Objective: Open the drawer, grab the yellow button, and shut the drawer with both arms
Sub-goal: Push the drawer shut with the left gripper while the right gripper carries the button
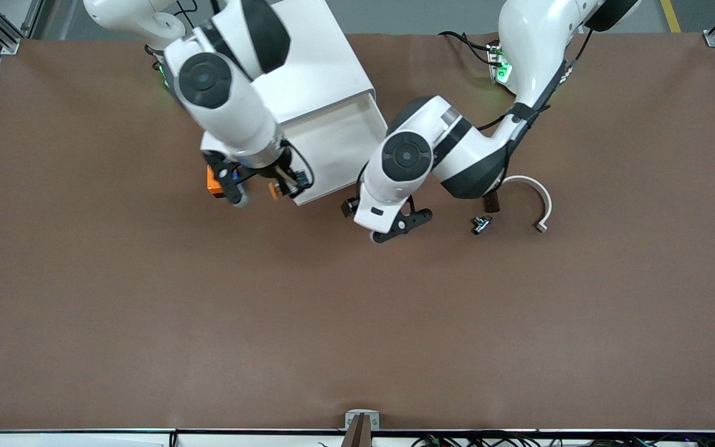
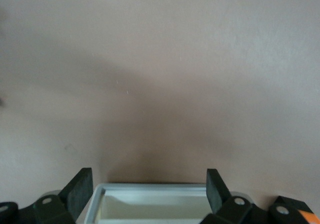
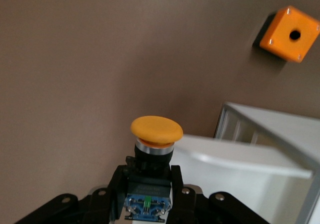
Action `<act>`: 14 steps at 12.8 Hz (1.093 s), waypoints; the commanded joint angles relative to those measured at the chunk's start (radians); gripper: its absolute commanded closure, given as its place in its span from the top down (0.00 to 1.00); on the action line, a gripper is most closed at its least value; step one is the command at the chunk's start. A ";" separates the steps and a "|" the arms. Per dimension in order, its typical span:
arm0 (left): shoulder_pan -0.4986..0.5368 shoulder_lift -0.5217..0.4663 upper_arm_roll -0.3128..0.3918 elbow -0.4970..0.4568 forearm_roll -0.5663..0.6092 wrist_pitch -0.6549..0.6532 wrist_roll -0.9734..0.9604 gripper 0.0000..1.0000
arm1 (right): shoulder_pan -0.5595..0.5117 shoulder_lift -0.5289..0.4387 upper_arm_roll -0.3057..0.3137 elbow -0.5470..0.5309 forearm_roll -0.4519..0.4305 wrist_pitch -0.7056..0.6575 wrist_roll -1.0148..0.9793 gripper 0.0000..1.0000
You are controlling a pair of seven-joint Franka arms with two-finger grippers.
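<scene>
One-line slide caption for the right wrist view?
Right gripper holds the orange-capped button over the table beside the open drawer, orange cube nearby.

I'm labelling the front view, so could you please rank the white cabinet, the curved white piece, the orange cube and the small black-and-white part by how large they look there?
1. white cabinet, by far.
2. curved white piece.
3. orange cube and small black-and-white part: both tiny; the right gripper partly hides the cube, so I won't rank them.
</scene>
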 commanded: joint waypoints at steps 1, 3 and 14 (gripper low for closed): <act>-0.054 -0.018 0.004 -0.022 0.006 0.008 -0.047 1.00 | -0.103 -0.018 0.016 0.006 -0.006 -0.049 -0.170 0.00; -0.092 -0.017 0.002 -0.023 0.006 0.007 -0.090 1.00 | -0.172 -0.021 0.016 0.015 -0.001 -0.069 -0.285 0.00; -0.284 0.005 0.002 -0.037 0.002 0.005 -0.228 1.00 | -0.590 0.055 0.016 0.009 -0.013 0.006 -1.200 0.00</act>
